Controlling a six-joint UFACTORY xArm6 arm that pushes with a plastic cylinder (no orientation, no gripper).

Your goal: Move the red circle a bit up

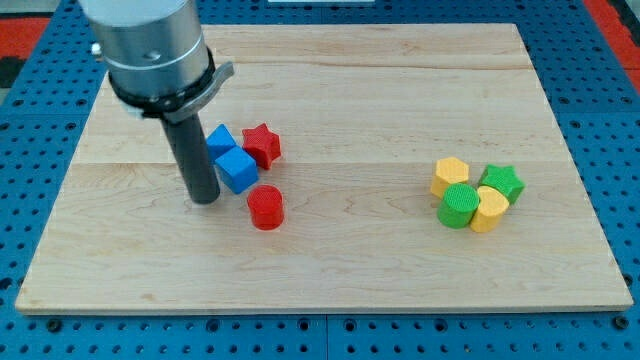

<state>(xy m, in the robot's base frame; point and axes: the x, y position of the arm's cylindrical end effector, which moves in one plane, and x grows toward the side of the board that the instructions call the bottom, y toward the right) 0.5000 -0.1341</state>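
- The rod's tip point(204, 198) rested on the table point(330, 265), just beside the blue cube point(237, 170) at about its eight o'clock, and near the red circle point(266, 208) at about its ten o'clock.
- No pincer existed on this arm, so no open or closed state could be told; the rod could only push.
- The red circle stood at six o'clock from a tight cluster: the blue cube, a blue triangle point(219, 139) and a red star point(262, 144).
- Judgement: an upward push called for the tip at the circle's six o'clock; the cluster above left little room.
- Well apart at three o'clock lay a yellow hexagon point(450, 176), green star point(502, 182), green circle point(458, 205) and yellow heart point(489, 210).
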